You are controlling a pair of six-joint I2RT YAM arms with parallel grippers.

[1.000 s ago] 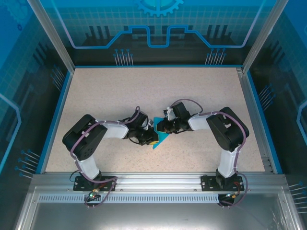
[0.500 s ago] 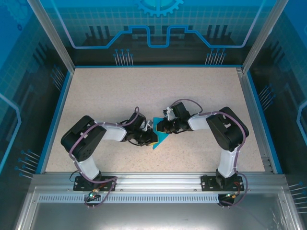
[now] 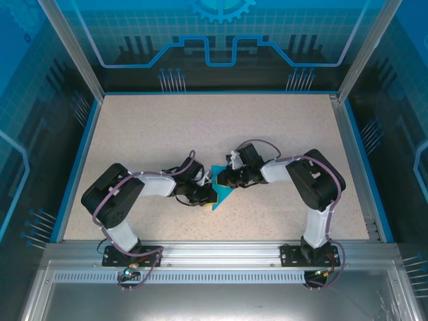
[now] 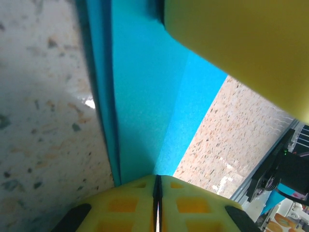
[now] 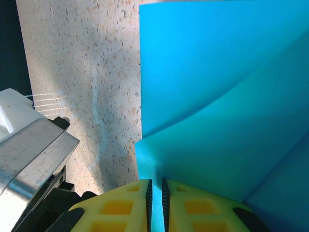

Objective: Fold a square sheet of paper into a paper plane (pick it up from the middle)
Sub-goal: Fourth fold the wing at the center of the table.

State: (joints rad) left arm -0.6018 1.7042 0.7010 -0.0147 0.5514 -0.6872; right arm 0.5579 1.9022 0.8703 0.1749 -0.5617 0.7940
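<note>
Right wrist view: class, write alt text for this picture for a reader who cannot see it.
The right tool, its two yellow fingers slightly apart at the bottom edge, is at the edge of a partly folded cyan-blue paper sheet that spreads across the right of the picture. A pale speckled table lies to the left.

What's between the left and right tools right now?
The folded blue paper, seen from the top view; left tool and right tool are both at it.
</note>
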